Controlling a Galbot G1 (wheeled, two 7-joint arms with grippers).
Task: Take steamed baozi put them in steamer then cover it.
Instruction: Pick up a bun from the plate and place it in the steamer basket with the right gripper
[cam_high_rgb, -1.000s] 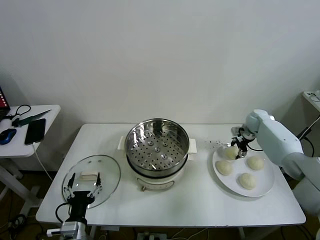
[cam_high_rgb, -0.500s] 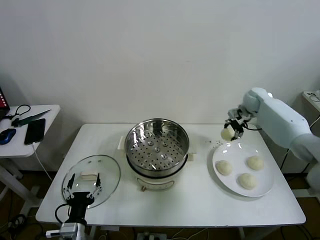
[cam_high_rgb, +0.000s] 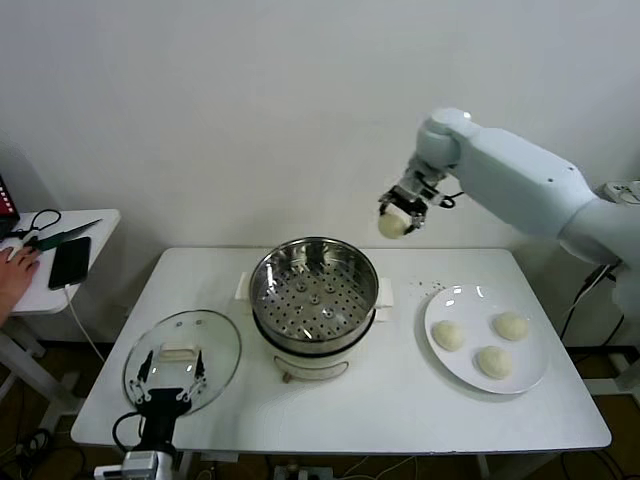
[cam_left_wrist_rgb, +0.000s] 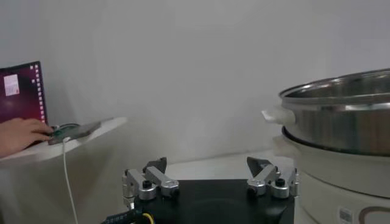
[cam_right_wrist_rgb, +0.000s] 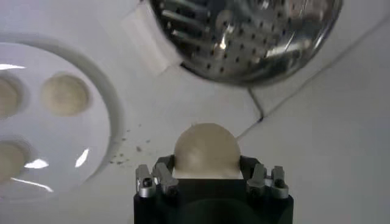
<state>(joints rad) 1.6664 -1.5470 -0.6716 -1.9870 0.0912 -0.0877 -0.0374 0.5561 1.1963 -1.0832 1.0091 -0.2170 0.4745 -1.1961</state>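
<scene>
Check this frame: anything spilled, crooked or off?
Only small dark specks scattered on the table between the steamer and the plate. Otherwise tidy: right gripper holds one bun in the air beside the steamer, three buns sit on the plate, lid lies flat by the left gripper.

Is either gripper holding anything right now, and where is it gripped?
The right gripper holds one baozi, pinched across its sides, in the air beside the steamer. The left gripper is open and holds nothing, low by the glass cover.
</scene>
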